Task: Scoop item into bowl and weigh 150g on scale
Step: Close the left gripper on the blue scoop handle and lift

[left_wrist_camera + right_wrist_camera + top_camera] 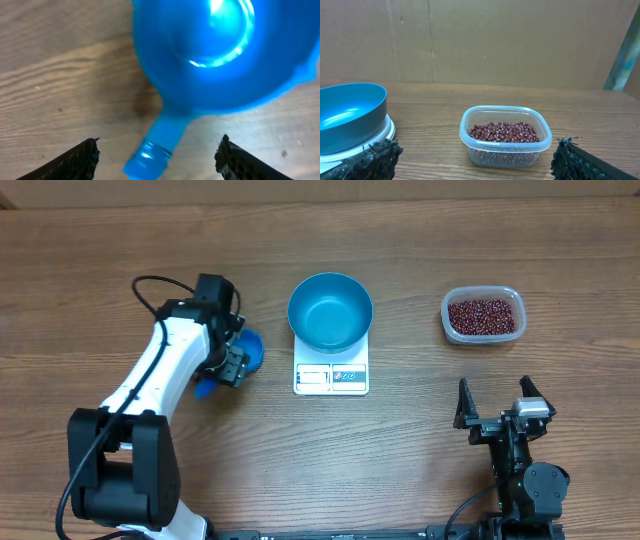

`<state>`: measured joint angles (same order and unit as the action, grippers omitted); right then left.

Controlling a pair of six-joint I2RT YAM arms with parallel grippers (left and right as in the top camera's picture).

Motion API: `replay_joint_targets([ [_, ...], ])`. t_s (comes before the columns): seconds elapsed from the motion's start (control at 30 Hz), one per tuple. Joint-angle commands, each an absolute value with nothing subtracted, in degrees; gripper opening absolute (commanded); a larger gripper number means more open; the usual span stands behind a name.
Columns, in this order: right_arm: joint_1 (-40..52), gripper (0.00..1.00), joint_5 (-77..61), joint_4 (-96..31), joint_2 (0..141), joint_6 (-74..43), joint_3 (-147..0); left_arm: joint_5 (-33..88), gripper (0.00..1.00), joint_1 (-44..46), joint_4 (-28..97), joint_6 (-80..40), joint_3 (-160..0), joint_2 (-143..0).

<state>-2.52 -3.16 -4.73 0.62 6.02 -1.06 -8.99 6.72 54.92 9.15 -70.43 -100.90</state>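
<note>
Currently the scale (pixel 331 376) is showing 2 pale panels along its near edge, but their markings are too small to read, and no other writing is legible anywhere. The bowl (pixel 330 310) is sitting on the scale and covering its far part, near the middle of the table (pixel 400 470). The beans (pixel 483 314) are lying in a clear tub (pixel 483 290) to the right, well apart from the bowl.

The left gripper (pixel 158 145) is hanging over a blue scoop (pixel 220 55) left of the scale. Its jaws are standing fairly wide on either side of the handle (pixel 162 135), with wood showing in both gaps, so it is gripping nothing. Overhead, the arm is hiding most of the scoop. In the left wrist view the scoop's top and right side are running out of frame, and only the tips of the fingers (pixel 80 159) are showing.

The right gripper (pixel 495 392) is sitting near the table's front right, jaws spread wide and holding nothing. Its fingers are appearing only as blurred shapes in the bottom corners of the right wrist view.
</note>
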Motion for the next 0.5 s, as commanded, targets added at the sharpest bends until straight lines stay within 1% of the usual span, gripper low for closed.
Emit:
replay_joint_targets([
  [0.0, -2.20, 1.00, -3.05, -4.58, 0.16, 5.76, -0.45, -6.46, 0.79, 5.28, 53.30, 9.23, -69.58, -100.99],
  [0.1, -2.20, 1.00, -3.05, -4.58, 0.16, 5.76, -0.45, -3.53, 0.79, 5.26, 51.92, 9.96, -69.56, -101.06],
  [0.23, -2.20, 1.00, -3.05, -4.58, 0.16, 5.76, -0.45, -3.07, 0.79, 5.37, 51.64, 10.33, -69.56, -101.89],
  [0.33, -2.20, 1.00, -3.05, -4.58, 0.16, 5.76, -0.45, -1.78, 0.74, 5.39, 52.01, 11.75, -69.56, -103.96],
  [0.4, -2.20, 1.00, -3.05, -4.58, 0.16, 5.76, -0.45, -1.48, 0.69, 5.41, 51.94, 12.08, -69.56, -105.38],
  [0.47, -2.20, 1.00, -3.05, -4.60, 0.16, 5.76, -0.45, -1.52, 0.68, 5.43, 51.59, 12.34, -69.56, -106.13],
])
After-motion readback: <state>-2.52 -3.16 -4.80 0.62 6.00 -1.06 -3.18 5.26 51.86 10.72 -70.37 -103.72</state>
